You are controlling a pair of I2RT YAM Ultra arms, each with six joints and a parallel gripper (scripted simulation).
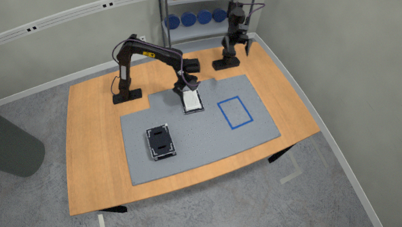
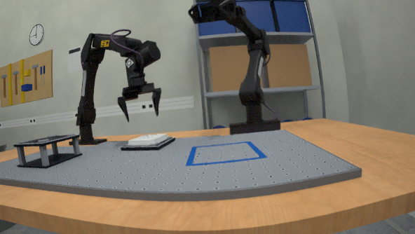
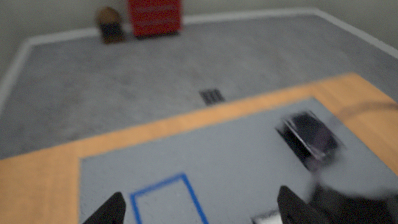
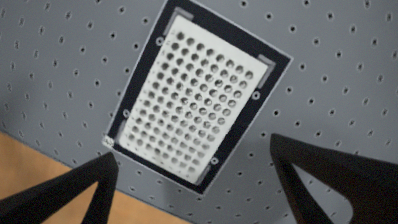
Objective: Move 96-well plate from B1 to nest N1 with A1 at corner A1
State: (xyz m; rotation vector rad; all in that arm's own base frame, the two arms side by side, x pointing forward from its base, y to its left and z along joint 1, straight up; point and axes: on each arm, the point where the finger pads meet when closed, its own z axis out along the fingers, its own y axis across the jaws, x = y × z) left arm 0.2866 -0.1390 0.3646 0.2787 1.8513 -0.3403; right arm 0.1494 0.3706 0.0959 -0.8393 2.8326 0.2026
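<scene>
The white 96-well plate [image 1: 192, 100] lies flat on a black base on the grey mat, also in the exterior view [image 2: 148, 139]. The right wrist view shows it from straight above [image 4: 192, 110], with a small white label [image 4: 106, 141] at one corner of the base. My right gripper [image 2: 141, 115] [image 1: 186, 89] is open and empty, hanging well above the plate. The black raised nest [image 1: 160, 141] stands apart near the mat's front, empty [image 2: 43, 147]. My left gripper [image 3: 200, 196] [image 1: 247, 45] is open and empty, held high at the back.
A blue-taped rectangle [image 1: 235, 112] marks the mat beside the plate, also in the exterior view [image 2: 226, 153]. The two arm bases stand at the table's back edge. A metal shelf [image 2: 259, 63] rises behind the left arm.
</scene>
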